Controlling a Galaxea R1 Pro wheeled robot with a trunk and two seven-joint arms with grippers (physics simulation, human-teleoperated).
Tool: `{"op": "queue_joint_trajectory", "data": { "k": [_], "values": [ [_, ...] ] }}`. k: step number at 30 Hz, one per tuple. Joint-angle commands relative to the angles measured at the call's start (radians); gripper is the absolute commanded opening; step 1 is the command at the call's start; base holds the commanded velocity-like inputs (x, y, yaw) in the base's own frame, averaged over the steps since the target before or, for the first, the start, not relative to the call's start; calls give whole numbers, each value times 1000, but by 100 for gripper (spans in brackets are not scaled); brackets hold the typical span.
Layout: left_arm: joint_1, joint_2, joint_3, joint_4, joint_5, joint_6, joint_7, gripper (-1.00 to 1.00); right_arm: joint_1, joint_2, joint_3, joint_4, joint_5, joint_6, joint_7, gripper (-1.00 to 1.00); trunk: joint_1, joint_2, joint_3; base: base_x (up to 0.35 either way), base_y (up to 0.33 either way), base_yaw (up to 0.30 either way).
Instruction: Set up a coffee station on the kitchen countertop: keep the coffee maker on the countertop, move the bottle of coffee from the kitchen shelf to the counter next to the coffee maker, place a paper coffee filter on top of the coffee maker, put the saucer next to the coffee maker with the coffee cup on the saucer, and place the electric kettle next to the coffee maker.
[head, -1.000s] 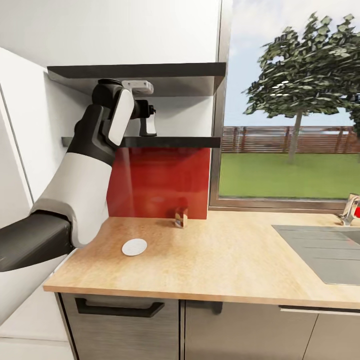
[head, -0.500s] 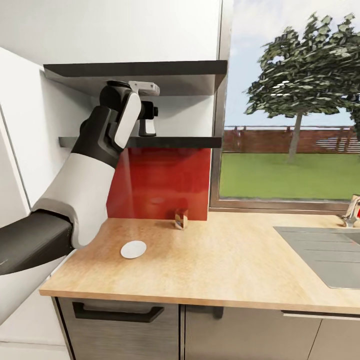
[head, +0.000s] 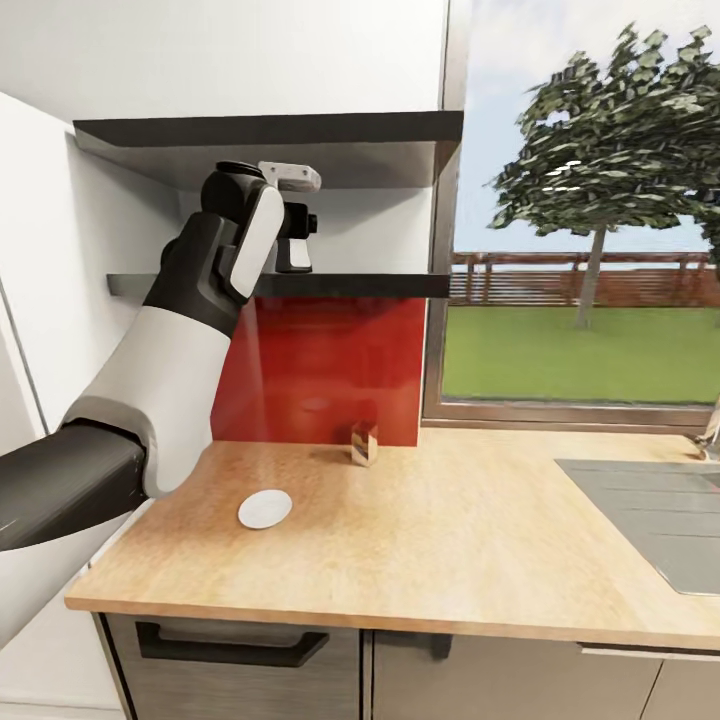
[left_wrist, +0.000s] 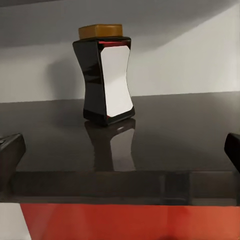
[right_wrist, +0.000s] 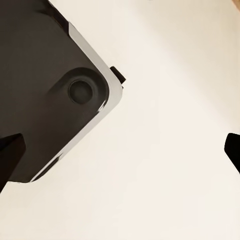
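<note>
The job looks to be in its early stages. The bottle of coffee (left_wrist: 106, 75) stands upright on the kitchen shelf (head: 350, 285), well back from the shelf's front edge in the left wrist view, and nothing grips it yet. The left end effector (head: 293, 232) is raised to shelf height; its two fingertips sit wide apart at the edges of the left wrist view, with the bottle centred between them but further in, so I judge it lined up for a reach rather than a grasp. The right end effector (right_wrist: 120, 155) has its fingertips spread too, over a pale background and a dark rounded body I cannot identify.

On the kitchen countertop (head: 450, 540) a small flat white disc (head: 265, 509) lies near the front left (probably the saucer, though too small to be certain), and a small brownish block (head: 364, 444) stands by the red backsplash (head: 330, 370).

What is left, as I read it: carrying the bottle down, then the filter, cup and kettle placements.
</note>
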Motion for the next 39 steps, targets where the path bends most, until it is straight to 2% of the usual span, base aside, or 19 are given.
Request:
{"op": "queue_joint_trajectory", "data": {
  "k": [1, 11, 16, 23, 39],
  "values": [
    [-1, 0, -2, 0, 10, 2, 10, 100, -2, 0, 1, 3, -2, -5, 1, 100, 0, -1, -2, 44, 13, 0],
    [-1, 3, 0, -1, 9, 2, 18, 100, -2, 0, 1, 3, -2, -5, 1, 100, 0, -1, -2, 89, 26, 0],
    [-1, 35, 0, -2, 9, 2, 19, 100, -2, 0, 1, 3, -2, -5, 1, 100, 0, -1, -2, 10, 3, 0],
    [-1, 59, 0, -4, 9, 2, 19, 100, -2, 0, 1, 3, -2, -5, 1, 100, 0, -1, -2, 81, 18, 0],
    [-1, 65, 0, -4, 10, 2, 16, 100, -2, 0, 1, 3, -2, -5, 1, 100, 0, -1, -2, 90, -5, 0]
  ]
}}
